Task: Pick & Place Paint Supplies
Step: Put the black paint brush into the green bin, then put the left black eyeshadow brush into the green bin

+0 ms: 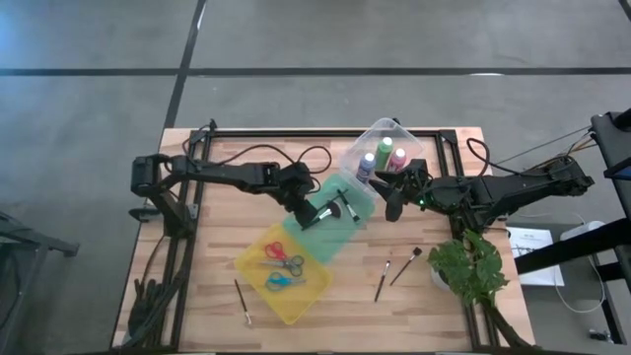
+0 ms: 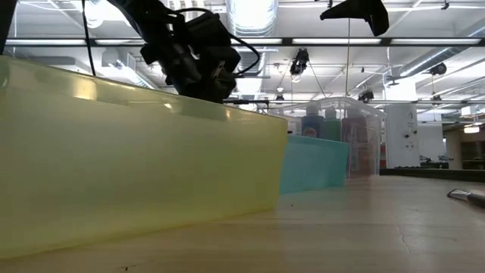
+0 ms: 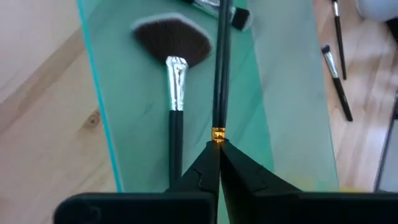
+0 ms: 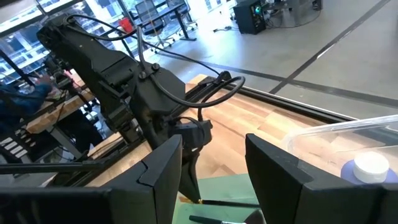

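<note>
Thin brush (image 3: 219,68) pinched over the green bin (image 1: 340,212)

The left gripper (image 3: 217,152) is clenched on the brush's gold ferrule above the green bin, where a fan brush (image 3: 175,68) lies flat. The right gripper (image 4: 214,168) hovers beside that bin, fingers apart and empty, near the clear bin (image 1: 383,150) of paint bottles (image 1: 385,150).

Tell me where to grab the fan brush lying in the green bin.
Grip the fan brush on its thin dark handle, below the silver ferrule, coming straight down from above. It lies flat in the green bin, so only a top pinch across the handle fits; the bristles would crush.
</note>
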